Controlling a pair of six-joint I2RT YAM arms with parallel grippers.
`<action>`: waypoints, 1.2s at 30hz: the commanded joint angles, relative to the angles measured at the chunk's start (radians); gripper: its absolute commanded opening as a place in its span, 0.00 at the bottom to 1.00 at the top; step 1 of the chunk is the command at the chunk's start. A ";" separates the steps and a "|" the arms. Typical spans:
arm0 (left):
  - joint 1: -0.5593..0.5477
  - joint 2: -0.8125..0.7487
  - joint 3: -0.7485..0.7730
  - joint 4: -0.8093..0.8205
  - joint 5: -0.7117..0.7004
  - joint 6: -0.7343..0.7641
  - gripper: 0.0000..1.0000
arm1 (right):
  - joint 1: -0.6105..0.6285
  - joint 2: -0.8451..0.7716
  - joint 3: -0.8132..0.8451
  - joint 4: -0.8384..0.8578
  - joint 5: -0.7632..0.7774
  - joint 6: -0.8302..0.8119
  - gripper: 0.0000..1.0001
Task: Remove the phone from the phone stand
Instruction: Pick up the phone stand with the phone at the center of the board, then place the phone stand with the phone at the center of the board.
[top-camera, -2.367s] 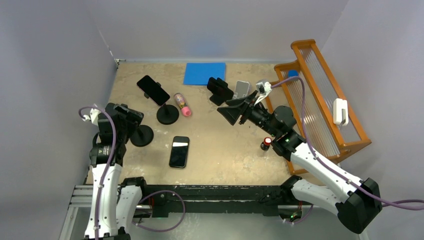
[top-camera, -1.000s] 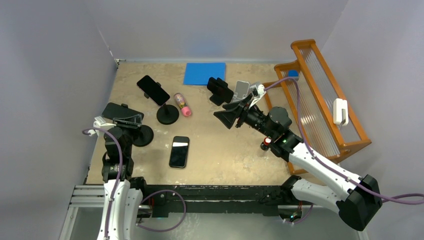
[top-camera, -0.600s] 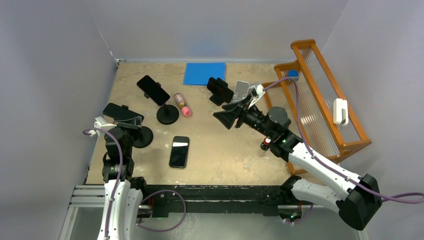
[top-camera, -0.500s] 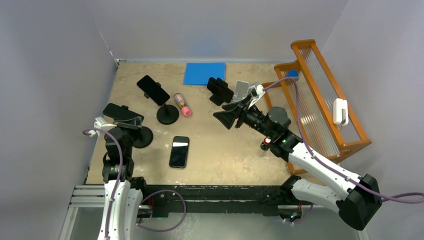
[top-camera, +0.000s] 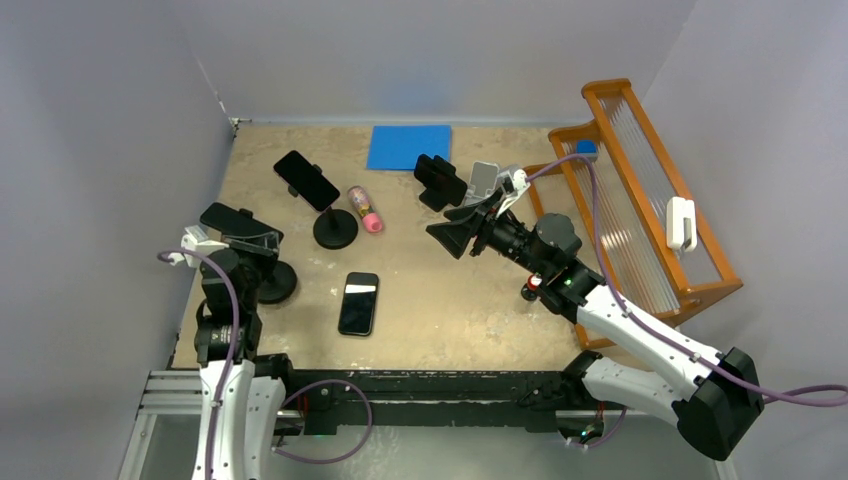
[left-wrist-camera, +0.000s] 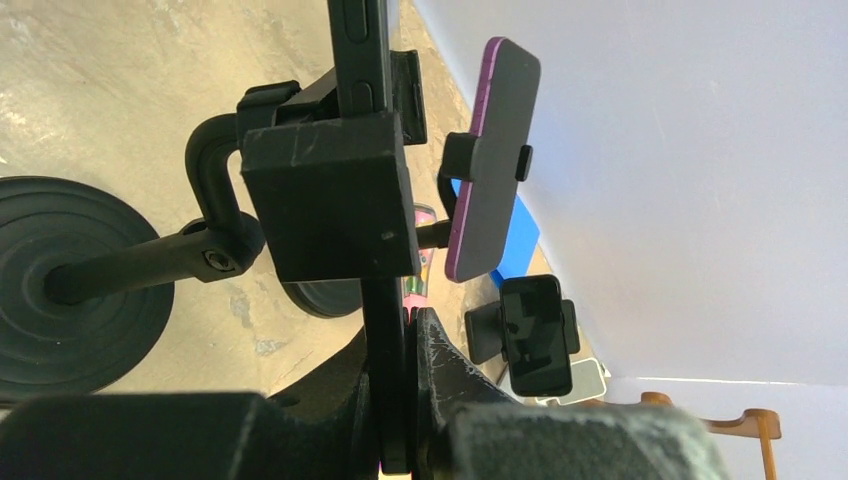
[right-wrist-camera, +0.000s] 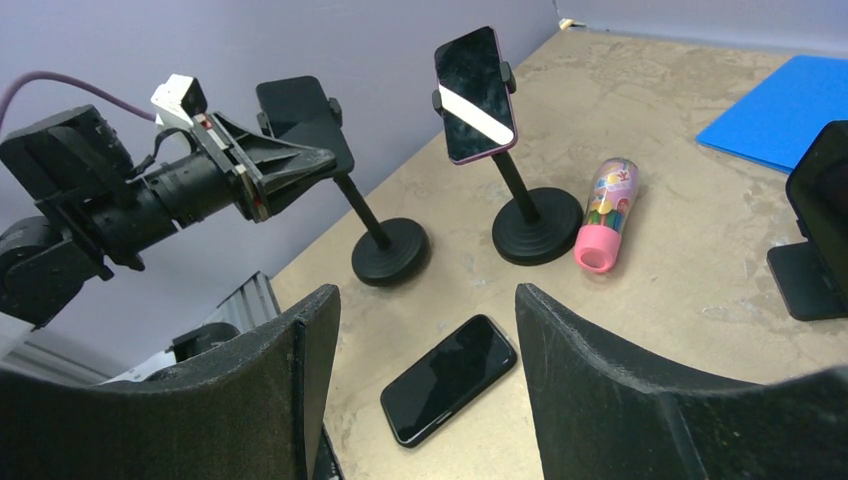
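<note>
Phone (left-wrist-camera: 362, 60), still seated in the near-left stand (top-camera: 274, 283), is now pinched by its edge in the left tool (left-wrist-camera: 400, 345), whose jaws have just closed, so pulling it free remains; the right tool (top-camera: 447, 232) hangs open.

Four phones are showing: the left phone (top-camera: 238, 222), middle phone (top-camera: 307, 180) and back phone (top-camera: 440, 176) are sitting in stands, and the flat phone (top-camera: 359, 302) is lying loose. Three stands are standing: left stand (top-camera: 275, 283), middle stand (top-camera: 335, 231), back stand (top-camera: 436, 202). One pink tube (top-camera: 365, 209), one blue mat (top-camera: 410, 146) and one wooden rack (top-camera: 640, 190) are sitting nearby.
</note>
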 joint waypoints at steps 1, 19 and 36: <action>0.008 -0.018 0.137 0.113 -0.019 0.062 0.00 | 0.007 -0.001 0.035 0.032 0.013 -0.019 0.67; -0.006 0.053 0.457 0.000 0.130 0.142 0.00 | 0.007 0.006 0.050 0.027 0.019 -0.006 0.67; -0.006 0.206 0.552 0.189 0.645 0.051 0.00 | 0.007 -0.041 0.036 0.006 0.045 0.010 0.67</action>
